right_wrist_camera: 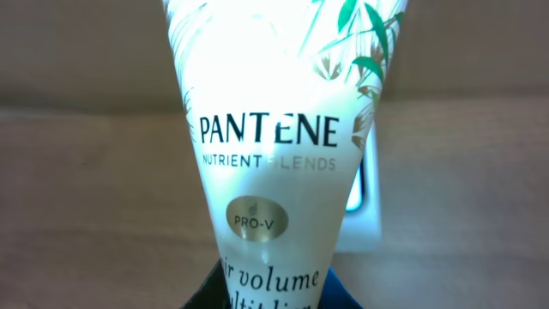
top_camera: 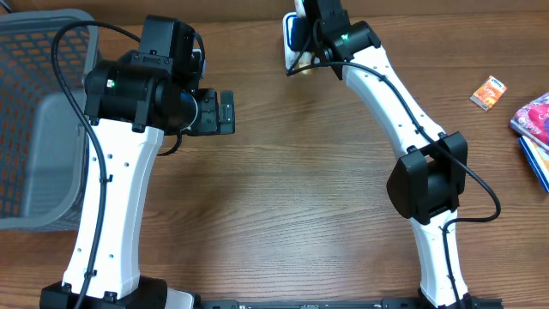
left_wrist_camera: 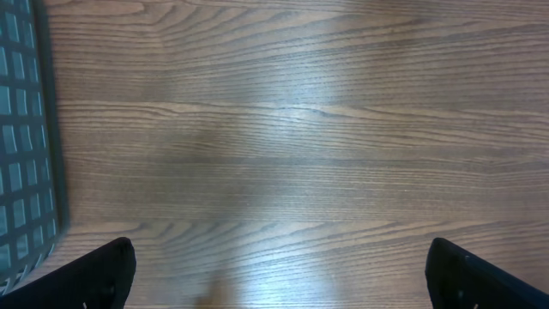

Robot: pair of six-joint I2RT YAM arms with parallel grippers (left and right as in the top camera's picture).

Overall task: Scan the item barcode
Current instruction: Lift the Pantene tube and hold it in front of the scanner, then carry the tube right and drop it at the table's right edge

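Right gripper (right_wrist_camera: 273, 299): closed on the Pantene tube (right_wrist_camera: 274, 137). Only dark slivers of its fingers (right_wrist_camera: 206, 293) show at the bottom edge of the wrist view, one on each side of the tube and tight against it.

Tube: white with green leaf print. It fills the middle of the right wrist view and widens away from the jaws. The front label faces the camera: "PANTENE", "NUTRIENT BLENDS", a gold "PRO-V" badge. Glare washes out the upper part.

A white rounded slab (right_wrist_camera: 367, 202) with a dark edge sits behind the tube's right side (can't tell what it is).

Overhead: the right arm (top_camera: 412, 146) is stretched to the far edge of the table (top_camera: 283, 215), just right of centre. The wrist covers most of the tube there. Can't tell if the tube touches the wood.

Left gripper (left_wrist_camera: 283, 275): wide open, nothing between its fingers (left_wrist_camera: 99, 275). It hangs over bare wood with the grey mesh basket (top_camera: 34, 129) to its left. It is well apart from the tube.

A small orange box (top_camera: 489, 93) lies toward the right side of the table. Colourful packs (top_camera: 533, 116) lie at the right edge. Both are well apart from the grippers.
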